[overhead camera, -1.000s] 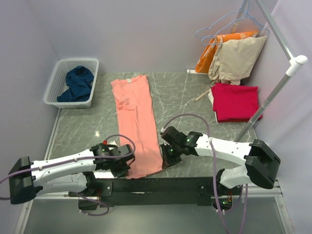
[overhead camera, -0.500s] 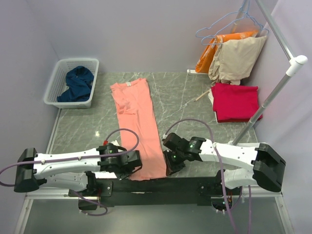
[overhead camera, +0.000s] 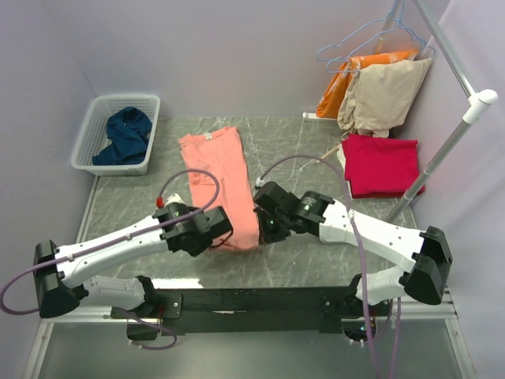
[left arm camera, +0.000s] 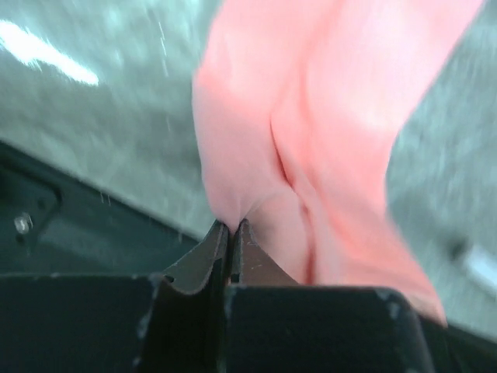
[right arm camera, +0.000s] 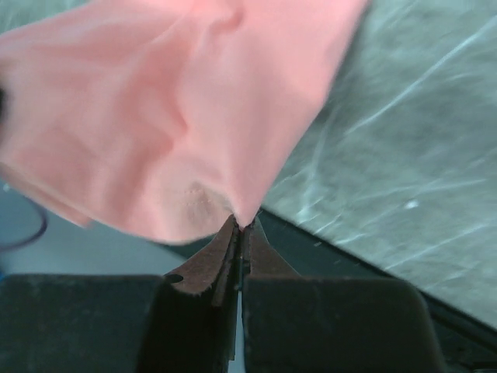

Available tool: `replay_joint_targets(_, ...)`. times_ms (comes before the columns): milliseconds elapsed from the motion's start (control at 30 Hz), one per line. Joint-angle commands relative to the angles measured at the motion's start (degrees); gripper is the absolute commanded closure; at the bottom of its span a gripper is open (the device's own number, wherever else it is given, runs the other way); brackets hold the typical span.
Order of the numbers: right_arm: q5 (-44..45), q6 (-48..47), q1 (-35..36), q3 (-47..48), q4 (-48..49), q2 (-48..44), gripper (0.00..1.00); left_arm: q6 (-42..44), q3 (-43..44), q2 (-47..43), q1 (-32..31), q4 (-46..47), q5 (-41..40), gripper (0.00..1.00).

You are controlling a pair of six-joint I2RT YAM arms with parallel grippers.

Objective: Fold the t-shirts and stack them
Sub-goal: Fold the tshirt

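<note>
Three t-shirts are seen from above. At the far left corner of the grey surface (overhead camera: 292,158) a white basket (overhead camera: 85,150) is placed, and the navy-blue t-shirt (overhead camera: 126,134) is crumpled inside it. Next to the right, the left end effector (overhead camera: 215,239) is located at the near left corner of the salmon-pink t-shirt (overhead camera: 221,174). In the left wrist view, the fingers of this end effector (left arm camera: 231,227) are pressed together on a bunched fold of the pink cloth (left arm camera: 311,140). The pink shirt is laid as a long strip in the middle of the surface, with its white neck label (overhead camera: 209,136) at the far end. Its near right corner is pinched by the right end effector (overhead camera: 264,229), whose tips (right arm camera: 241,225) are closed on the cloth edge (right arm camera: 171,109) in the right wrist view. Further right, the crimson-red t-shirt (overhead camera: 381,164) is lying folded near the right edge. Behind it, an orange garment (overhead camera: 339,87) and a beige garment (overhead camera: 387,95) are hung on hangers from a rack pole (overhead camera: 442,150).
</note>
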Motion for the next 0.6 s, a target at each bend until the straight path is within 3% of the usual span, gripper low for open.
replay_joint_targets(0, 5.5, -4.0, -5.7, 4.9, -0.7, 4.2, 1.0, 6.7, 3.7, 2.6, 8.5, -2.6, -7.9, 0.99)
replay_joint_targets(267, 3.2, -9.9, -16.1, 13.6, 6.3, 18.8, 1.0, 25.8, 11.1, 13.6, 22.5, 8.9, -11.9, 0.99)
replay_joint_targets(400, 2.3, -11.6, -19.7, 26.0, 5.8, 28.8, 1.0, 34.9, 14.5, 20.9, 29.6, 15.6, -11.1, 0.99)
replay_joint_targets(567, 2.0, -12.9, -23.4, 41.0, 1.7, 41.5, 1.0, 40.1, 20.4, 31.7, 34.6, 19.3, -10.4, 0.99)
